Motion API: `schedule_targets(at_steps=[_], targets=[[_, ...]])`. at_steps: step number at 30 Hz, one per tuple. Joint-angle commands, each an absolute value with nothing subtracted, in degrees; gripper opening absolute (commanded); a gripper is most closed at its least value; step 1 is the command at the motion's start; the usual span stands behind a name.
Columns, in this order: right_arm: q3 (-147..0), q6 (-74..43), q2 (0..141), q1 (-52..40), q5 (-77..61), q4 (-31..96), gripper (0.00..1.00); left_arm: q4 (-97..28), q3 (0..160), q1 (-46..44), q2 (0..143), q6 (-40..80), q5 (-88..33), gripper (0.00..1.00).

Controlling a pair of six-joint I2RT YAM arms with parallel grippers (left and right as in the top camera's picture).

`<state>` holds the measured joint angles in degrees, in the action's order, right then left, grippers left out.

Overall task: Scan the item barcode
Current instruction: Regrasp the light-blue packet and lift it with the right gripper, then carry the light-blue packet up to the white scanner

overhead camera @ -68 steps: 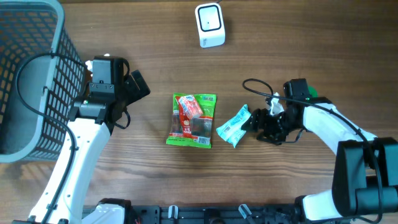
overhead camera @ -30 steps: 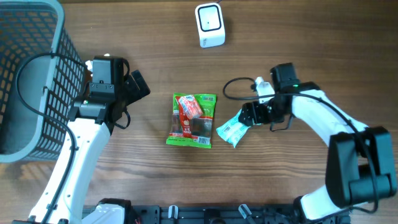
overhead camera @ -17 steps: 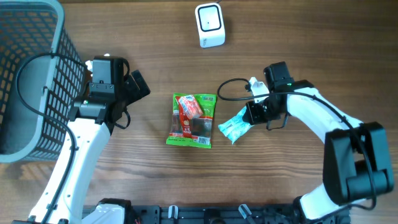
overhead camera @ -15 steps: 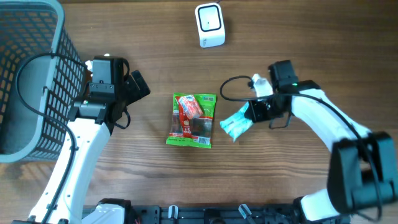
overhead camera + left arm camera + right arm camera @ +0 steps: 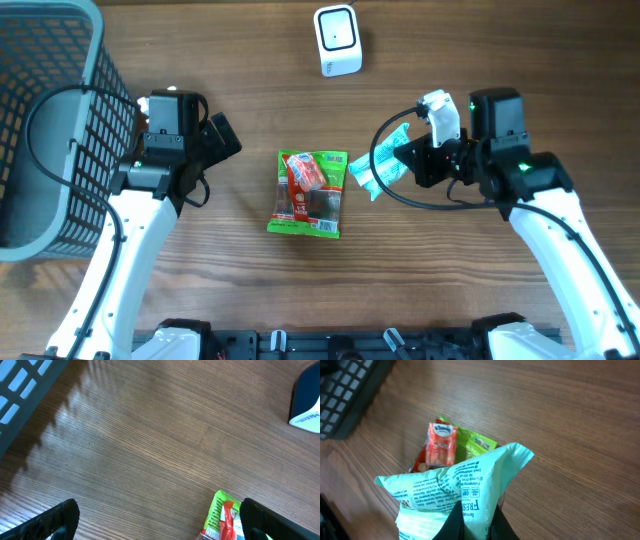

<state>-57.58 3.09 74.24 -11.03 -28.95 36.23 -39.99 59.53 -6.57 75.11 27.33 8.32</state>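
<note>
Right gripper (image 5: pixel 414 164) clenched on one end of mint-green packet (image 5: pixel 383 168). Packet held clear of table (image 5: pixel 480 60), below and right of scanner (image 5: pixel 337 40), likely so a printed face can be turned toward it.
Left gripper (image 5: pixel 222 135) released, jaws wide, holding nothing, parked beside basket (image 5: pixel 50 120) out of the way.
Red-and-green pack (image 5: pixel 310 193) flat at table centre, just left of held packet, not touching it.
Barcode not made out in any view: right wrist camera shows only small print, packet's lower part cut off by frame edge and hidden by fingers.
</note>
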Motion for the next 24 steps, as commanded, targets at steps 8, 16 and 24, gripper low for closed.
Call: schedule_targets(at_steps=[8,16,24], targets=[[-59.0,-1.7,72.7,-11.0,-31.0,36.6,0.04,-39.9,60.0,-6.2,75.2,27.2,8.9,1.0],[-62.7,-4.7,72.8,-11.0,-28.1,37.6,0.04,-39.9,60.0,-6.2,75.2,27.2,8.9,1.0],[-92.2,-6.8,78.9,-11.0,-20.1,55.6,0.04,-39.9,60.0,-6.2,75.2,27.2,8.9,1.0]])
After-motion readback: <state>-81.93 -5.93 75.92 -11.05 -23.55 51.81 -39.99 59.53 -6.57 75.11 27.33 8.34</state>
